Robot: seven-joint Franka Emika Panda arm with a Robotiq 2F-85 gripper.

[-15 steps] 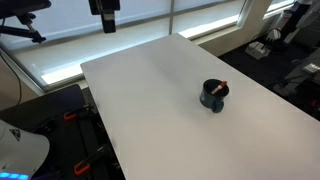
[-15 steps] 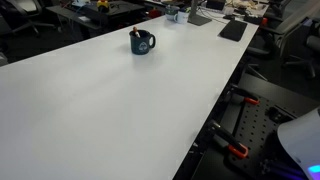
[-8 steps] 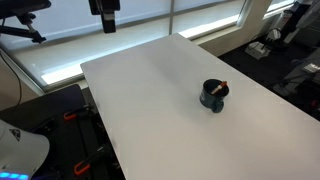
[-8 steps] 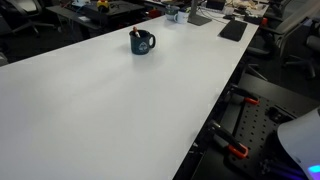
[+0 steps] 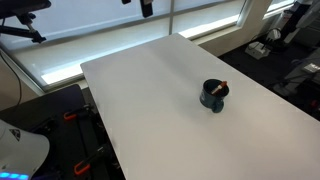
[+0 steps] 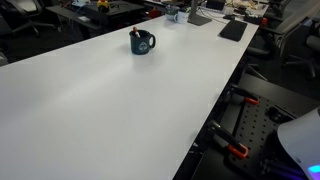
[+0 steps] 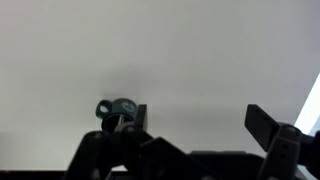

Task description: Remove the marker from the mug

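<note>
Gripper [image 7: 195,114] jaws wide, empty | mug [image 7: 115,108] at 8 o'clock in wrist view | marker [image 5: 222,85] seemingly leaning: off-centre descent, you'll tip mug.

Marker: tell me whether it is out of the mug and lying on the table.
No: in an exterior view the marker sits inside the mug, its red-orange end poking above the rim.

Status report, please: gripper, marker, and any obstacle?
Gripper open, empty, far from mug. Marker inside mug, untouched. No obstacle seen.
</note>
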